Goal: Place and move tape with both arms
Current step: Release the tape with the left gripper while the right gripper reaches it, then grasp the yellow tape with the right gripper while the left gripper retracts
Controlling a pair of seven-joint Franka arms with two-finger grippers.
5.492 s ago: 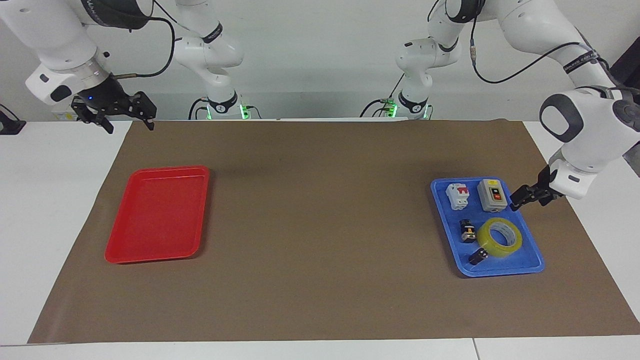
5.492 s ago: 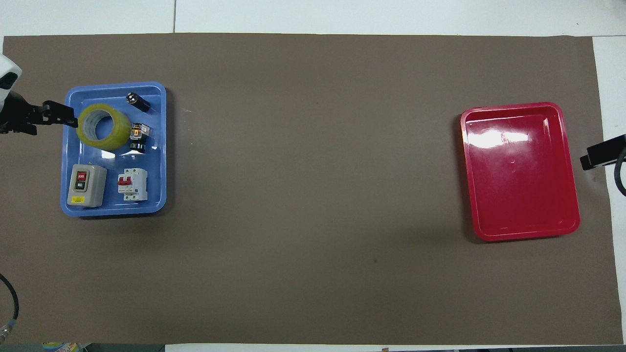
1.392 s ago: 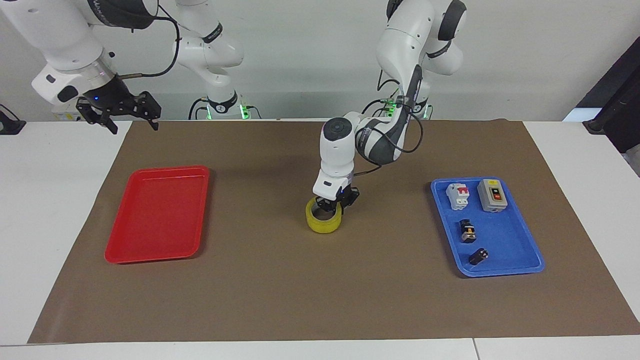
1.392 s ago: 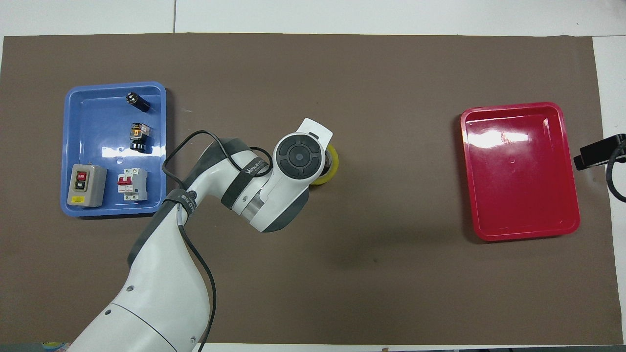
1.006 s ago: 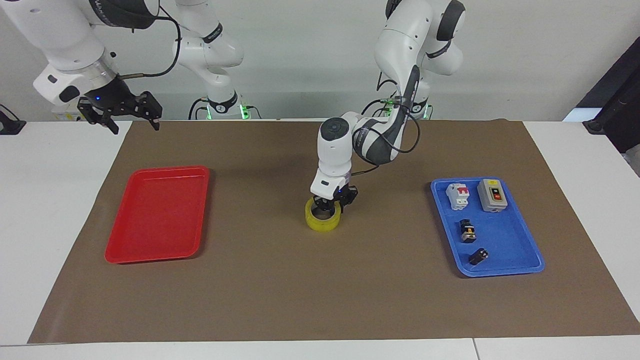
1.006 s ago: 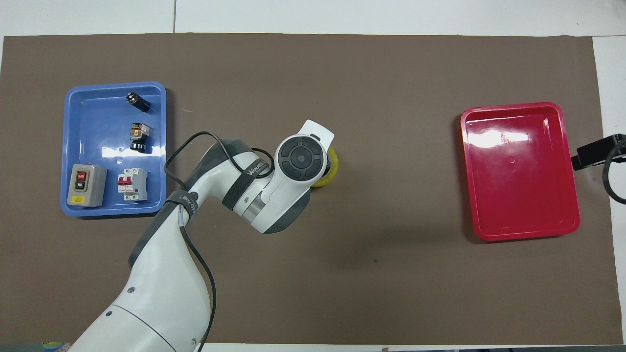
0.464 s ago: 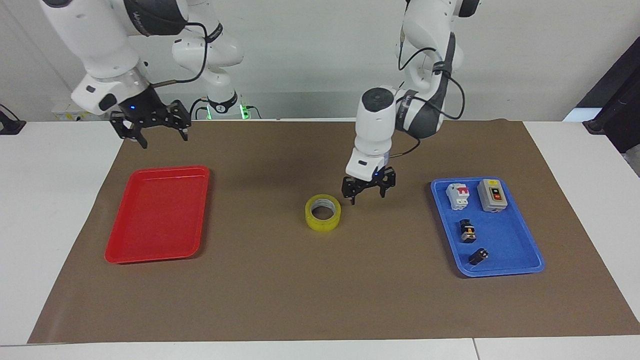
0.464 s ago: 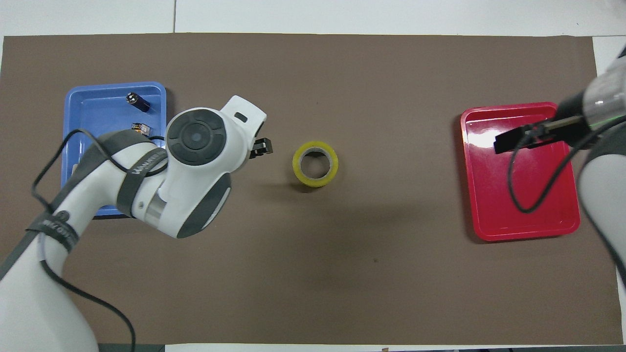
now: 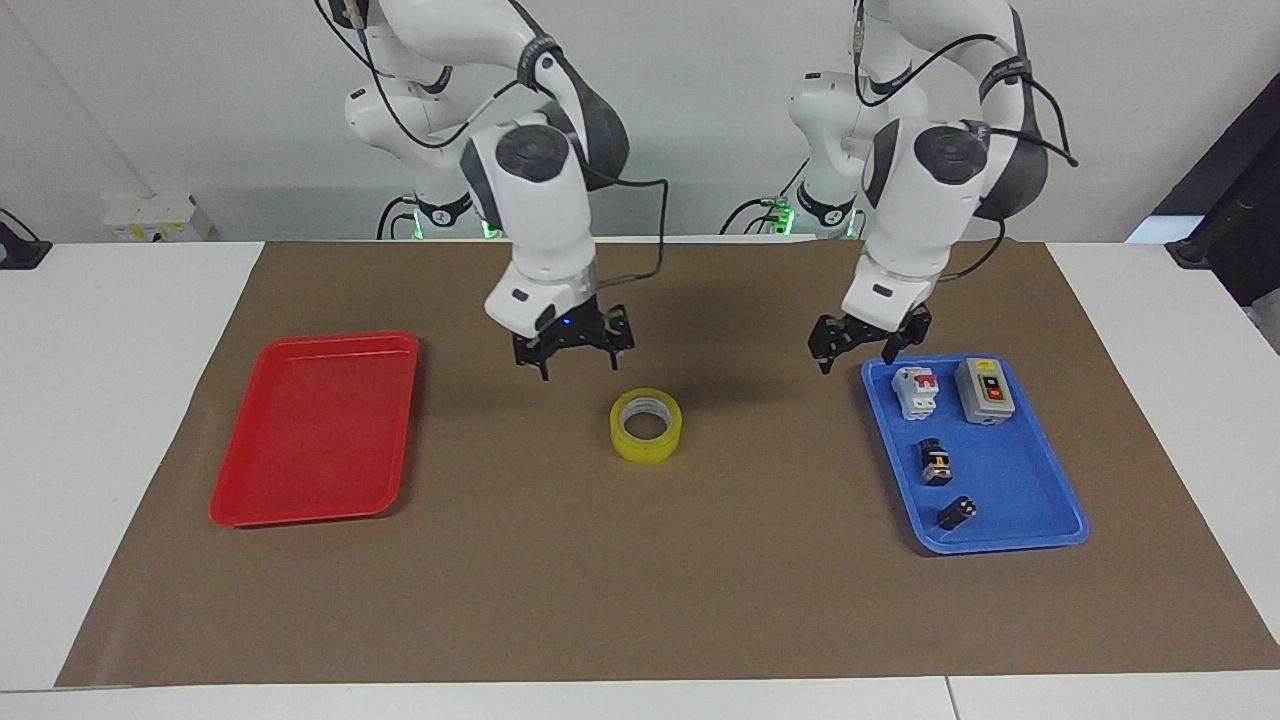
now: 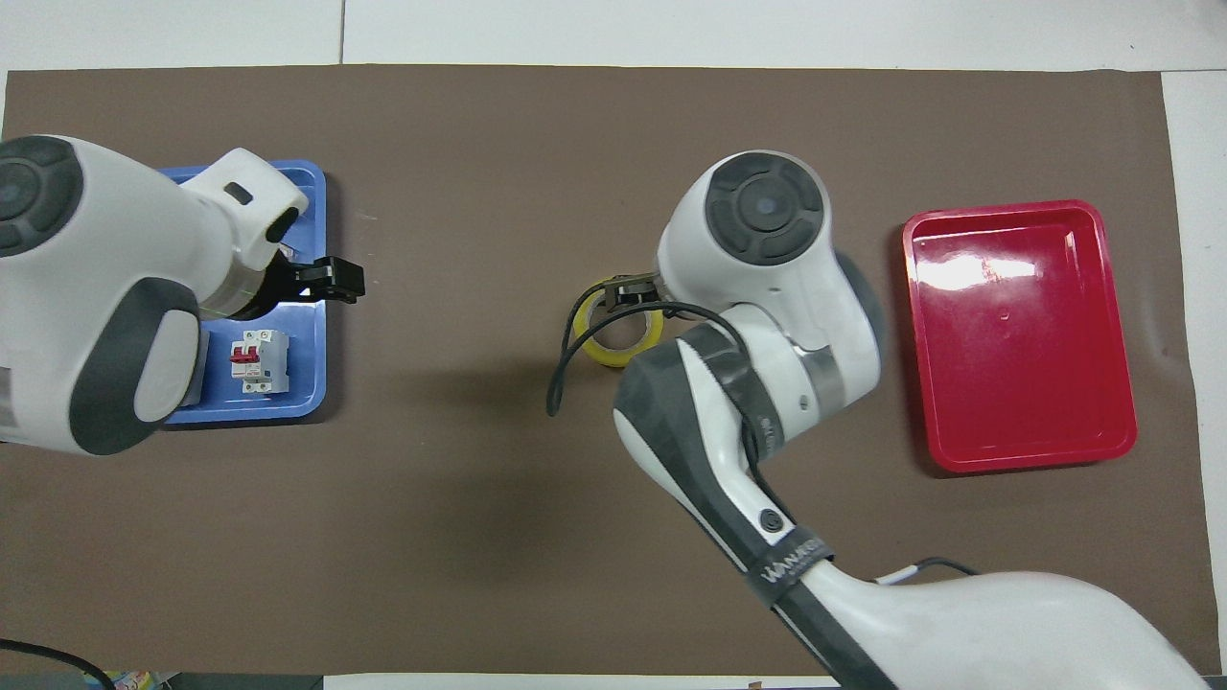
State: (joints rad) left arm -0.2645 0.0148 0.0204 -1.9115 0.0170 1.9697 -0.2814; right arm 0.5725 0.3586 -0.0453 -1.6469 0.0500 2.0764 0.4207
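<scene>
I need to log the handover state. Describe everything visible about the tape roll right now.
The tape is a wide roll of translucent yellow packing tape with a pale inner core. It lies flat on the brown mat, hole upward, about midway between the red tray and the blue tray. Nothing grips it. The right gripper, fingers open, hangs above the mat close beside it toward the red tray; the left gripper, also open, is up by the blue tray.

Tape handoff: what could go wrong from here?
1. The right gripper hangs open above the mat beside the tape, not centred; a straight descent may clip the roll's rim and push it.
2. The left gripper hangs open over the blue tray edge; dropping could hit the breaker.
</scene>
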